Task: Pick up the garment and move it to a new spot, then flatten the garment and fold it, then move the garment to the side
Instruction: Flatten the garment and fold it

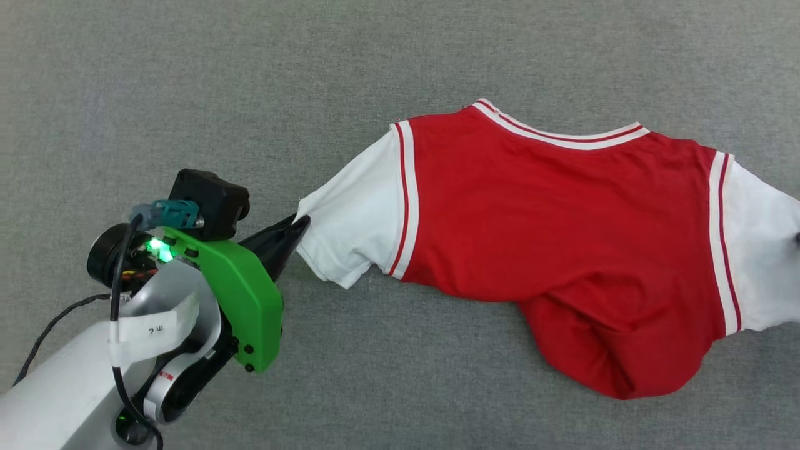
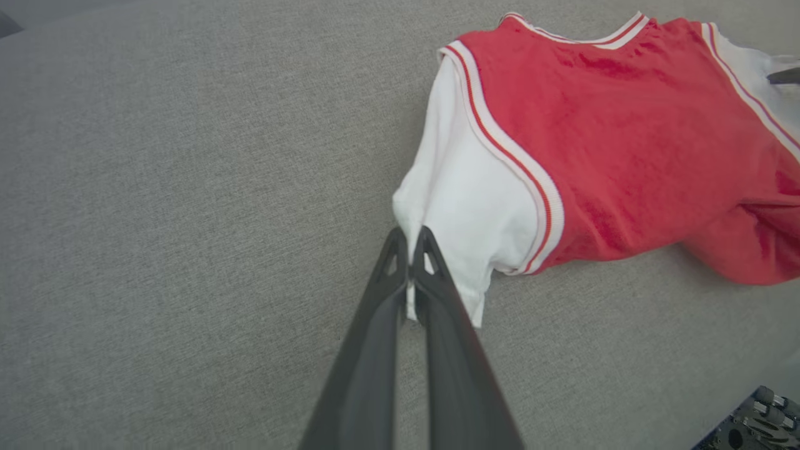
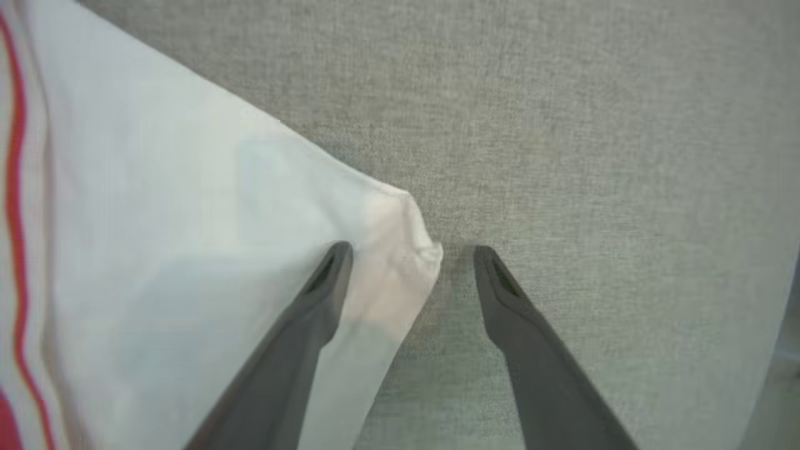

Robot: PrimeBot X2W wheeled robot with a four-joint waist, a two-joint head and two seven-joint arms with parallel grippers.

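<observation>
While the left gripper (image 2: 410, 235) pinches the garment (image 1: 550, 219), the right gripper (image 3: 412, 252) gapes.

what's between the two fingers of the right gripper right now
In the right wrist view the right gripper is open; between its fingers lie a white sleeve corner of the garment and a strip of bare grey surface. Nothing else.

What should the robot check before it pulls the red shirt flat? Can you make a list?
1. The left gripper shut on one white sleeve: ok.
2. The right gripper shut on the other sleeve: not ok, jaws open.
3. That sleeve's corner between the right gripper's fingers: ok.
4. The shirt lying flat: not ok, lower part bunched.
5. Left grip firm enough for pulling: cannot tell.
</observation>
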